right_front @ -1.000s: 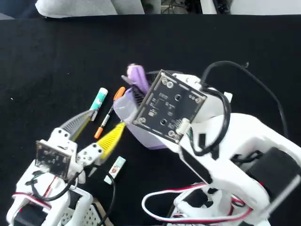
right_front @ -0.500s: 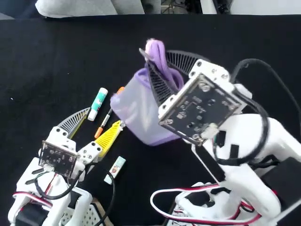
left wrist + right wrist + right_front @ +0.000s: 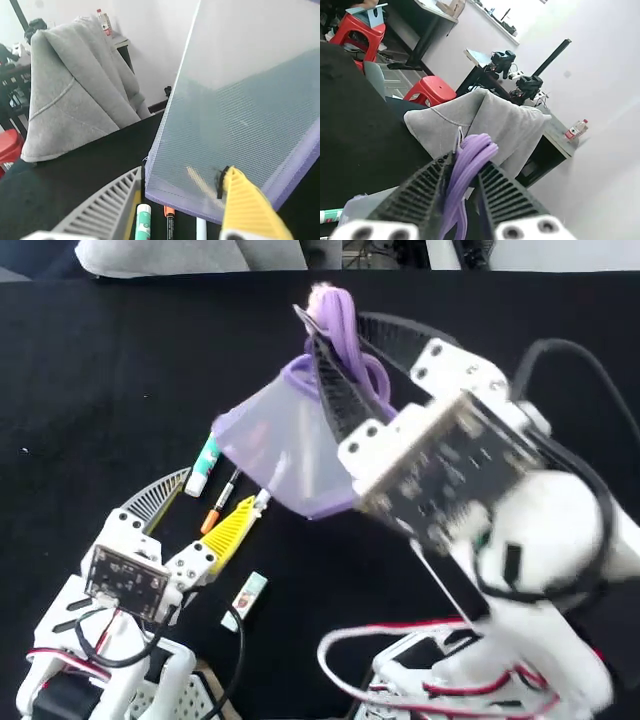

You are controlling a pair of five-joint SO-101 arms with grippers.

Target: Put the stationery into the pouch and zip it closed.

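I am dangling the translucent purple mesh pouch [image 3: 290, 455] above the black desk [image 3: 100, 360], right gripper [image 3: 335, 328] fingers pinching its purple loop strap [image 3: 335, 302], while the left gripper [image 3: 222, 490] is hovering beneath the pouch, fingers spread, probably to load the orange pen [image 3: 213, 515].

A black table [image 3: 90, 350] covers most of the high view, and a grey cloth [image 3: 170, 254] lies past its far edge in the upper left of the frame. In the right wrist view the grey cloth hangs down in a heap, with a red stool [image 3: 427, 92] and a dark desk [image 3: 432, 15] behind it. A small bottle [image 3: 574, 129] stands on another desk [image 3: 540, 160] beside a white wall [image 3: 605, 65], and the room is full of bright light
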